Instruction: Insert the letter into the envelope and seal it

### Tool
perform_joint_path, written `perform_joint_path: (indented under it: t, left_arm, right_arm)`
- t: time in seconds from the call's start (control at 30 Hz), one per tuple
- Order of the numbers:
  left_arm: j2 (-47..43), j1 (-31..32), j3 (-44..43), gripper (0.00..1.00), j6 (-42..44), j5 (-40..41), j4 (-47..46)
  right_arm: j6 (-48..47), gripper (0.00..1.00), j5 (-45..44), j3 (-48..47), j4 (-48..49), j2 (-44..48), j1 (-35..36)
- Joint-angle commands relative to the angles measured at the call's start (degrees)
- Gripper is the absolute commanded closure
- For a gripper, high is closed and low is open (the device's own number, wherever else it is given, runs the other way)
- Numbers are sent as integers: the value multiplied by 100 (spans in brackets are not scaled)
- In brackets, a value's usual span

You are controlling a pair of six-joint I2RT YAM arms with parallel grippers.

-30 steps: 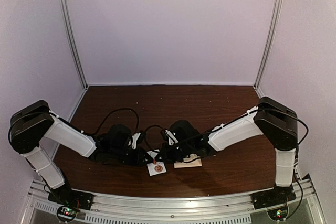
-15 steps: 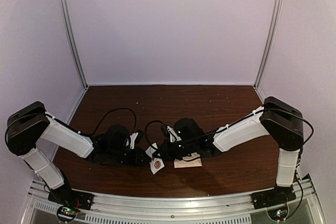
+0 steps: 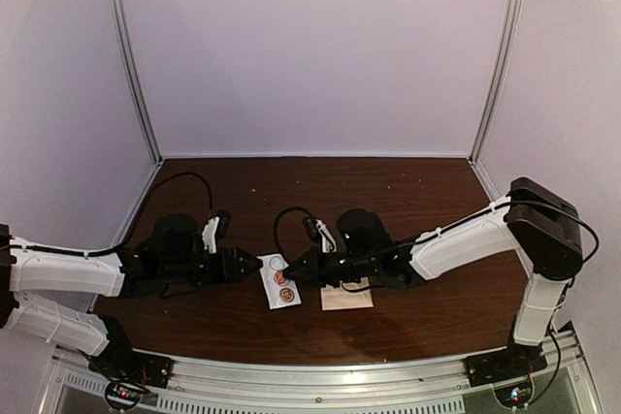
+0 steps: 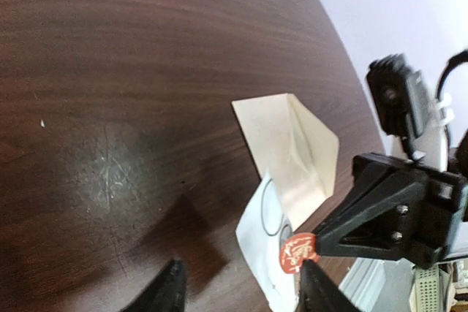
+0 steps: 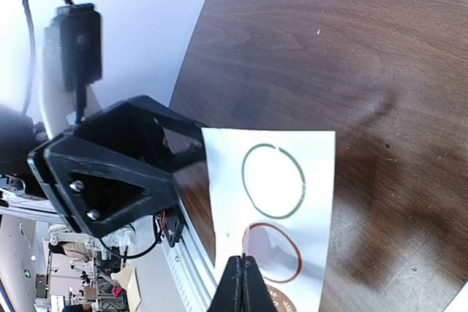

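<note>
The top external view takes in both arms stretched low over the tabletop. The envelope is seen lying flat near the front edge, partly covered by the right arm's wrist. Just left of it, a white sticker sheet lies between the left gripper and the right gripper. From this height the finger positions cannot be read.

They are supplied by the wrist views. In the left wrist view the left fingers are shown released, spread apart over bare wood, and a triangular fold on the envelope is revealed. In the right wrist view the right fingers are shown clenched together, tips over the sheet's edge, where a green ring and a red ring are printed. A red seal is seen at those tips from the left wrist. Whether it is pinched cannot be told. The envelope is cut out of the right wrist view.
</note>
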State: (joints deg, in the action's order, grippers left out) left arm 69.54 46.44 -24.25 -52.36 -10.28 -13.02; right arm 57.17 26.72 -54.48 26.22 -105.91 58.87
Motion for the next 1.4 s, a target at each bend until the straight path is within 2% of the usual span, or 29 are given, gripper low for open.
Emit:
perform_joint_path:
  t: [0.0,0.07,0.17,0.37,0.5,0.67,0.97,1.1,1.23,1.37]
  left_arm:
    - [-915,-257,169,34,-206,144,127]
    - [-1076,-313,111,26,-225,-53,211]
    - [-1035,-328,-9,20,-298,-440,190]
    - [-660,-328,-91,16,-490,-1030,-268]
    - [-522,-328,-58,19,-607,-1337,-755]
    - [-425,-328,-46,36,-721,-1383,-995]
    - [-245,-337,49,76,-900,-1427,-1301]
    - [-196,-337,82,90,-925,-1417,-1326]
    - [-195,-338,117,100,-934,-1417,-1335]
    - [-195,-345,150,100,-949,-1405,-1320]
  right_arm:
    - [-68,100,178,172,744,291,-44]
    - [-129,100,339,168,893,334,-51]
    - [-244,100,517,156,976,410,-51]
    - [-393,100,571,183,991,559,-51]
    - [-400,100,604,188,990,594,-51]
    - [-438,100,658,184,972,608,-43]
    - [-487,100,666,183,887,604,-49]
    - [-550,100,554,201,811,663,-50]
    - [-575,100,494,217,752,694,-47]
    - [-575,100,438,249,762,757,-51]
